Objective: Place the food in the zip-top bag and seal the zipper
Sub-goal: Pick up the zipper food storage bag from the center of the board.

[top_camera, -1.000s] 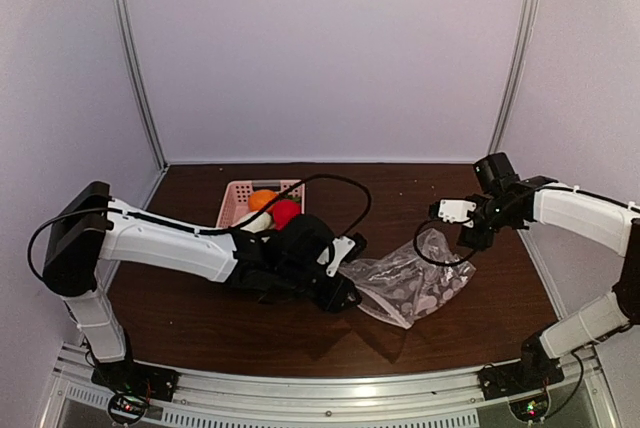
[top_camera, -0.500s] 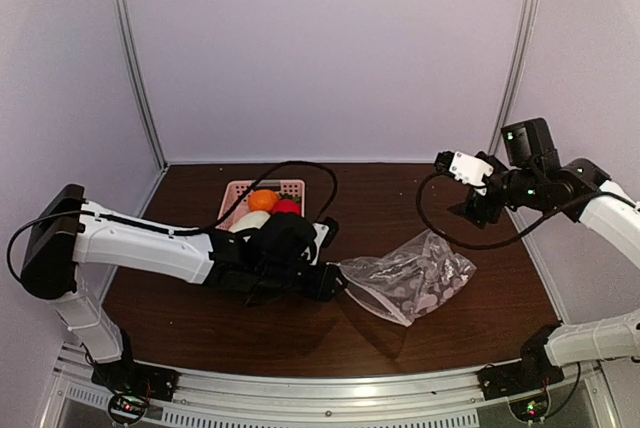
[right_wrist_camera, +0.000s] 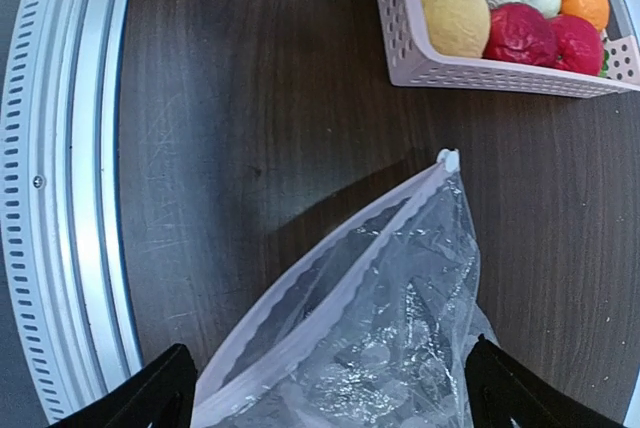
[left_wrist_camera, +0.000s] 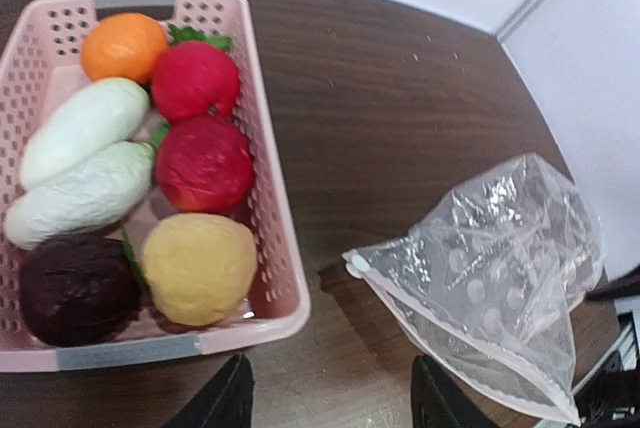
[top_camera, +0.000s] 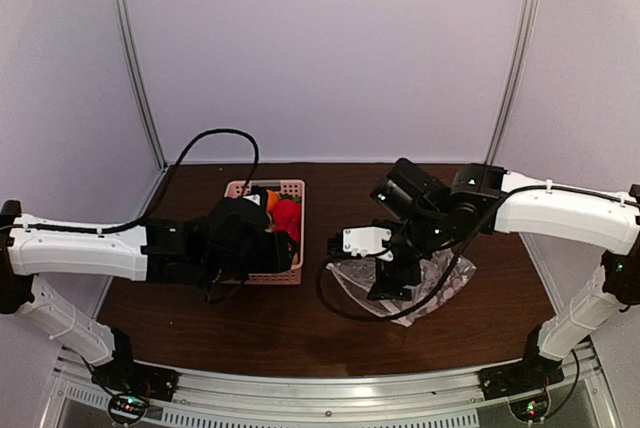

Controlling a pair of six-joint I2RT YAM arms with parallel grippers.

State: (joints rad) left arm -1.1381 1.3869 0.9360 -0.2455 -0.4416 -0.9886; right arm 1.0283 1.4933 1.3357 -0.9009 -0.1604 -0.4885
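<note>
Robot lab booth: plain white panels (top_camera: 320,48), aluminium frame posts (top_camera: 137,58).

You've got the basket (left_wrist_camera: 272,188) on the table (left_wrist_camera: 400,118), left of the zip-top bag (left_wrist_camera: 500,268), the two apart. All the food (left_wrist_camera: 200,163) sits in the basket, pieces packed touching. The bag lies flat on the table, a bit nearer the arm bases than the basket, with the zipper (left_wrist_camera: 450,333) along its near-left edge. The left gripper (left_wrist_camera: 330,403) hangs by the basket, the right gripper (right_wrist_camera: 330,398) over the bag.

Fixed overview from high behind; both wrist views close, downward, sharing zip-top bag (left_wrist_camera: 500,258) and pink basket (left_wrist_camera: 268,178).
</note>
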